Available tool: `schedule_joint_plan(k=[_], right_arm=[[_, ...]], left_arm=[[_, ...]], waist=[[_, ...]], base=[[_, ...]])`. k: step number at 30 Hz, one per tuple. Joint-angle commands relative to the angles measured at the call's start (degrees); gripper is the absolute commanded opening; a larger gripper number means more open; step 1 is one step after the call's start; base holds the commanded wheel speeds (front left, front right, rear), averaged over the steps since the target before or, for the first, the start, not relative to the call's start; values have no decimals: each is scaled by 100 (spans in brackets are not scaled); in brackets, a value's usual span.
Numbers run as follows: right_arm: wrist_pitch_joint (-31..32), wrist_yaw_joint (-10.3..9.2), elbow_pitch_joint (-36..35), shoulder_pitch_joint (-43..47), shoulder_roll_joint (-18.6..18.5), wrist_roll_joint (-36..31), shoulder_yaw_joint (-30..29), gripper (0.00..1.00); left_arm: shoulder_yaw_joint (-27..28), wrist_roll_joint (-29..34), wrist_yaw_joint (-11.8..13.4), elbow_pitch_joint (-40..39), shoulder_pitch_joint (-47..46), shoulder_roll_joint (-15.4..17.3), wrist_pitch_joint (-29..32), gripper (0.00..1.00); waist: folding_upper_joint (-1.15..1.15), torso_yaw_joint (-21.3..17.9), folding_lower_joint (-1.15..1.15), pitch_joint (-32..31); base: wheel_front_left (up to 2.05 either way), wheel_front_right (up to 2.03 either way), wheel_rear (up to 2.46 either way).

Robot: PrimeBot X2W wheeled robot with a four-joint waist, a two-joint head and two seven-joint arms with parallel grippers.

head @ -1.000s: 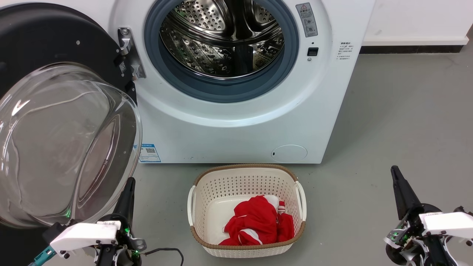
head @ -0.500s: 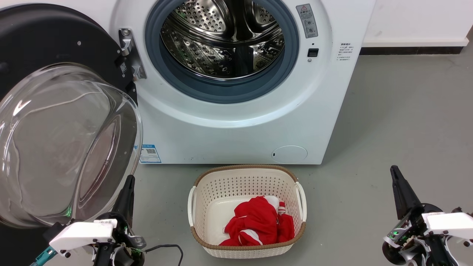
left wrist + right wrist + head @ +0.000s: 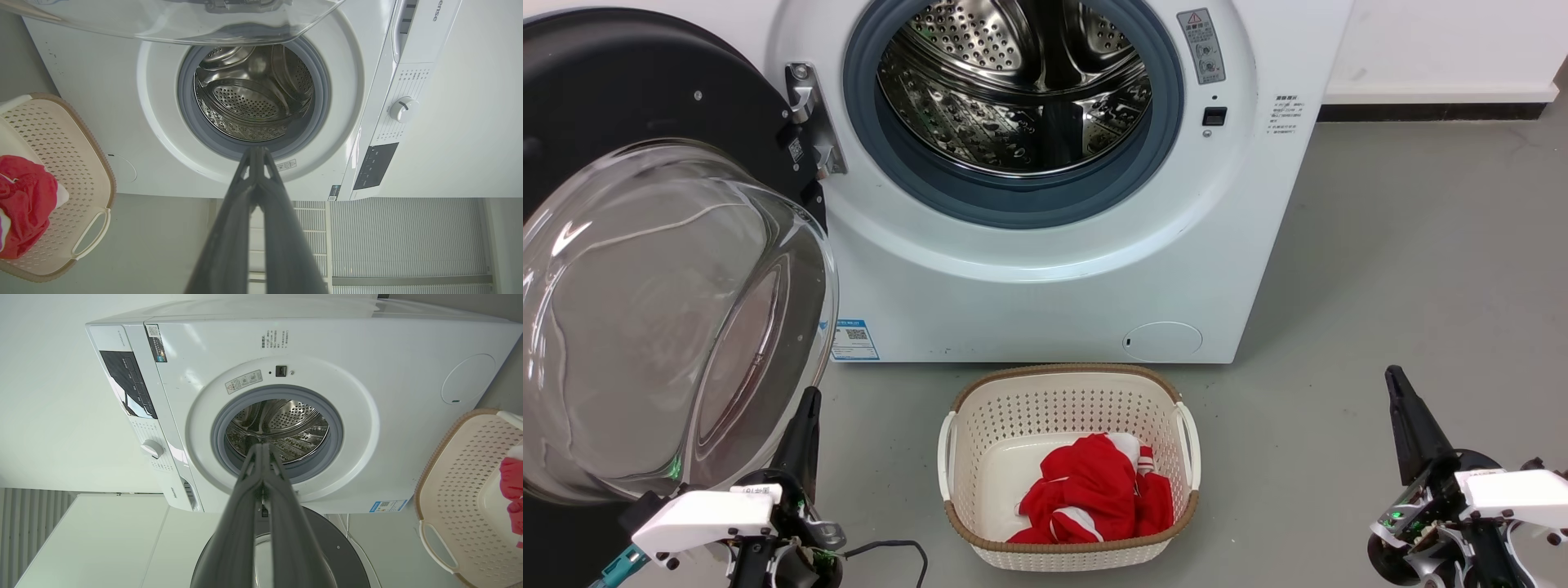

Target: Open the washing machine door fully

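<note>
Since the round black-rimmed glass-bowl door (image 3: 662, 269) hangs wide open, w/ left gripper (image 3: 809, 404) & right gripper (image 3: 1396, 380) pressed together empty, any final nudge: rim, not glass

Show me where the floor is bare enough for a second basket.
Bare floor lies right of the washing machine and between the basket and the right pincer. Crowded on the left: the open washing machine door hangs beside the left pincer.

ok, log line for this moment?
door open wide | left gripper shut, near door glass | right gripper shut, holding nothing | basket: red cloth inside
</note>
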Motion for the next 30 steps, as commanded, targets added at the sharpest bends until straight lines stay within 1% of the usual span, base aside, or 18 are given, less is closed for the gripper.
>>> schedule_joint_plan(k=[1, 30], right_arm=[[14, -1, 6, -66, -1, 22, -6, 0], [14, -1, 6, -65, -1, 22, -6, 0]], left_arm=[[18, -10, -22, 4, -48, 3, 16, 0], [16, -12, -22, 3, -48, 3, 15, 0]], waist=[[0, 0, 0, 0], [0, 0, 0, 0]], base=[[0, 0, 0], [0, 0, 0]])
